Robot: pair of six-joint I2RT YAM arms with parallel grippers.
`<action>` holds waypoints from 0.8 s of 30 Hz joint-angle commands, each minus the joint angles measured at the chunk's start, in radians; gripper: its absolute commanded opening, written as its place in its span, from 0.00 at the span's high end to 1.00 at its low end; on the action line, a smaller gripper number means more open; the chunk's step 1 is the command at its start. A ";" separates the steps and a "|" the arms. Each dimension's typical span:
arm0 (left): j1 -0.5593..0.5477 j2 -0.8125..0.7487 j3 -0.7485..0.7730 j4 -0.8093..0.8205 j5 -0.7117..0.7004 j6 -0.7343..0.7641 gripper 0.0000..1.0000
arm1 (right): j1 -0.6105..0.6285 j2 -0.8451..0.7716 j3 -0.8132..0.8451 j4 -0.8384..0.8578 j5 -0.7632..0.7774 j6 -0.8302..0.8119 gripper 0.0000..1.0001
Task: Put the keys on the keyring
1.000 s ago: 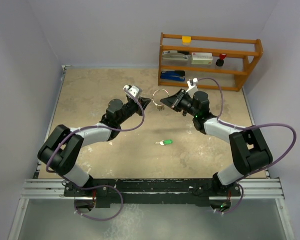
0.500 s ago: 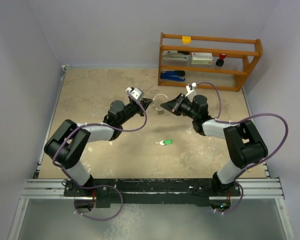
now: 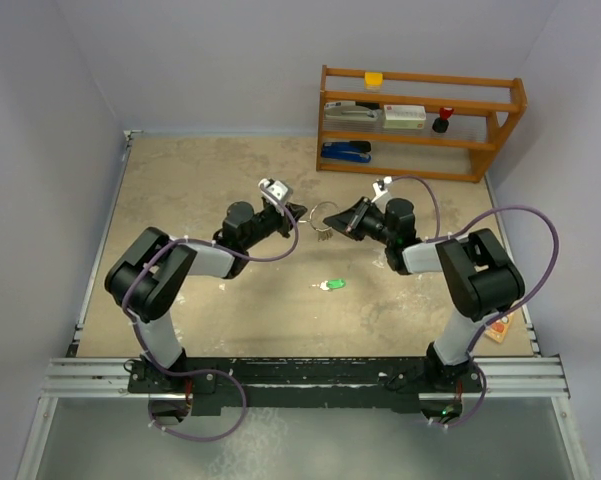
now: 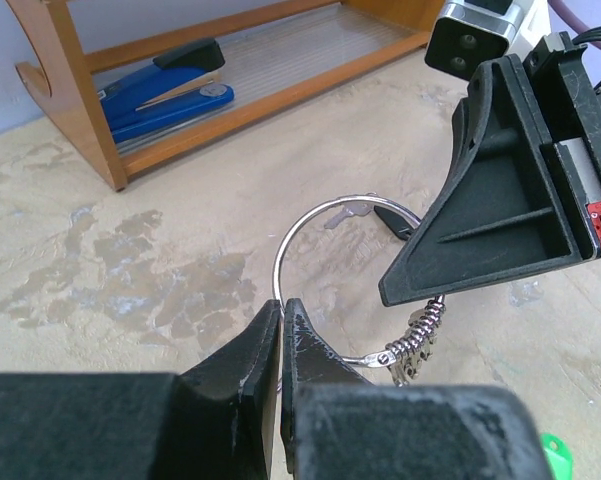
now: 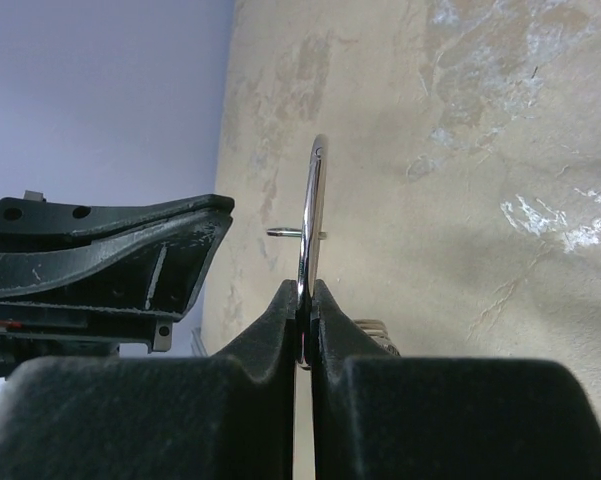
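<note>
Nearby, a green-headed key (image 3: 330,285) lies alone on the tabletop (image 3: 180,190). Beyond it, the left hand (image 4: 282,310) is beside the keyring and the right hand (image 5: 305,300) clenches it, holding it upright, small keys dangling. A wooden shelf (image 3: 430,78) stands behind.

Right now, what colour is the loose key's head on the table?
The key head is bright green, seen best in the top view.

- Green key (image 4: 553,453): cut off by left wrist view's bottom edge.
- Ring (image 4: 320,208): right side hidden behind right gripper (image 4: 396,290).
- Orange item (image 3: 497,331): partly behind right arm (image 3: 470,275), unidentifiable.
</note>
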 commanded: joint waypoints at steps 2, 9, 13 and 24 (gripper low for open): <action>0.012 0.015 0.034 0.057 0.008 -0.064 0.95 | -0.013 0.002 0.000 0.130 -0.046 0.036 1.00; 0.021 0.031 -0.085 0.306 0.037 -0.101 0.66 | -0.028 -0.030 0.032 0.080 -0.076 0.019 1.00; 0.024 0.032 -0.118 0.362 0.063 -0.080 0.56 | -0.028 -0.075 0.056 0.006 -0.078 -0.015 1.00; 0.024 0.063 -0.112 0.342 0.162 0.061 0.49 | -0.028 -0.194 0.102 -0.161 -0.090 -0.096 1.00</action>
